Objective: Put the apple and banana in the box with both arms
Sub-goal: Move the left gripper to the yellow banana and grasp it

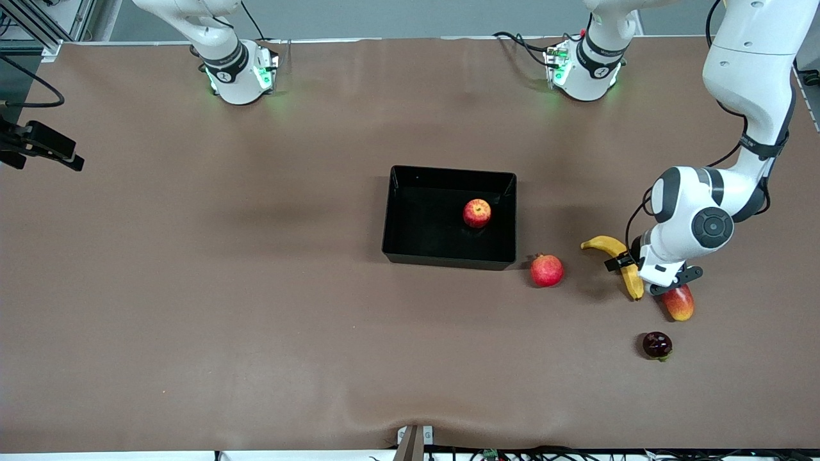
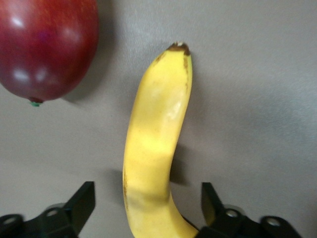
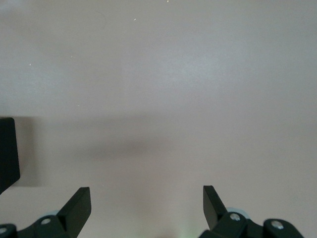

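The left gripper (image 2: 143, 208) is sitting low over the banana (image 2: 154, 148), its two black fingers (image 2: 79, 201) spread wide, one on each side of the fruit, with a clear gap of table showing between each fingertip and the yellow skin. Whether the pads are reaching down to the table cannot be told. In the front view this gripper (image 1: 631, 269) is hanging over the banana's (image 1: 616, 255) middle, at the left arm's end of the table, and the white left arm (image 1: 695, 221) is bending down to it from its base at the table's top edge.

The banana is lying flat on the brown table (image 1: 256, 288), outside the box (image 1: 448, 256). Just beside its nearer tip, a red-and-yellow mango (image 1: 679, 303) is resting, partly covered by the wrist; in the left wrist view the mango (image 2: 47, 44) is lying apart from the banana. A dark purple fruit (image 1: 657, 345) is sitting nearer to the camera than the mango. A round red pomegranate (image 1: 546, 270) with a small crown tip is lying just beside the box's nearer corner.

The apple (image 1: 477, 213) is already sitting inside the black box, close to the wall at the left arm's end.

The right gripper (image 3: 143, 208) is hanging high with its fingers (image 3: 77, 203) wide apart, holding nothing, over bare table; the right arm (image 1: 221, 48) is waiting.
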